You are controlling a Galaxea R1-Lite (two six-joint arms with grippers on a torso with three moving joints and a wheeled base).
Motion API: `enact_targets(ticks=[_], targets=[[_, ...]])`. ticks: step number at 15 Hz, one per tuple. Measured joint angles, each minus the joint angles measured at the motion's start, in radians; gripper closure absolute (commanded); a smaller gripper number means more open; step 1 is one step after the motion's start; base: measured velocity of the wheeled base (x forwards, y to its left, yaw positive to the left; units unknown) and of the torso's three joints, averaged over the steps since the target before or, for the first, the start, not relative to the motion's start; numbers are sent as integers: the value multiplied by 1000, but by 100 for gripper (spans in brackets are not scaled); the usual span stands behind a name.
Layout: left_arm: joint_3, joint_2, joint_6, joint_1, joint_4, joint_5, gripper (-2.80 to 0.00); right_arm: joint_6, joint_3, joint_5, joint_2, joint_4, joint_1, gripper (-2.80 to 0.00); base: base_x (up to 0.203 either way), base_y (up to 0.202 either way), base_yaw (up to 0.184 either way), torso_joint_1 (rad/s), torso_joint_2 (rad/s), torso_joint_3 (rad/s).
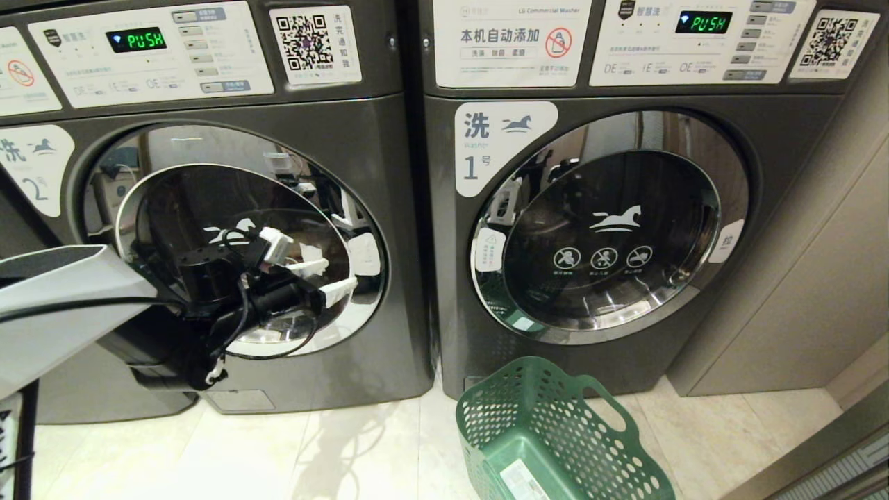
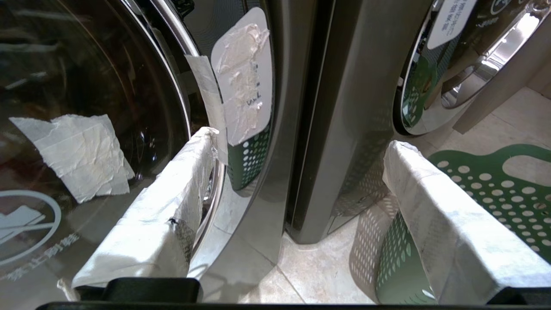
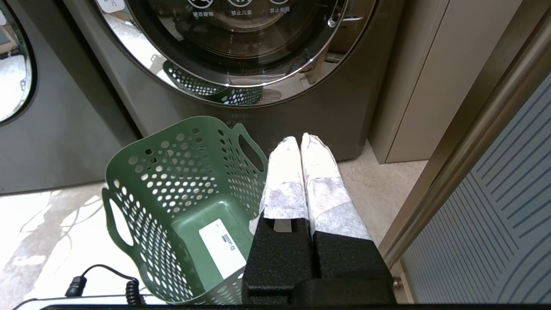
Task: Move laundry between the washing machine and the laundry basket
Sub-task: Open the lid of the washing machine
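The washing machine marked "2" stands on the left with its round glass door closed. My left gripper is open and empty in front of that door's right edge. One of its white-wrapped fingers sits by the chrome ring, just below a taped white tab. The green laundry basket stands on the floor before the machine marked "1", holding only a white sticker. My right gripper hangs shut and empty beside the basket's rim. No laundry shows in any view.
The washing machine marked "1" is on the right, door closed. A beige cabinet panel stands to its right. Pale tile floor runs in front of both machines. A black cable lies near the basket.
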Motion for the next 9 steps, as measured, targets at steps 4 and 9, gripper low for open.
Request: enact_targets(ticks=[4, 9], targets=[[-72, 48, 2, -12, 0, 4, -280, 0, 0, 0, 0, 0, 0, 0, 0, 0, 0, 0, 0, 0], [-127, 93, 2, -33, 9, 8, -280, 0, 0, 0, 0, 0, 0, 0, 0, 0, 0, 0, 0, 0]])
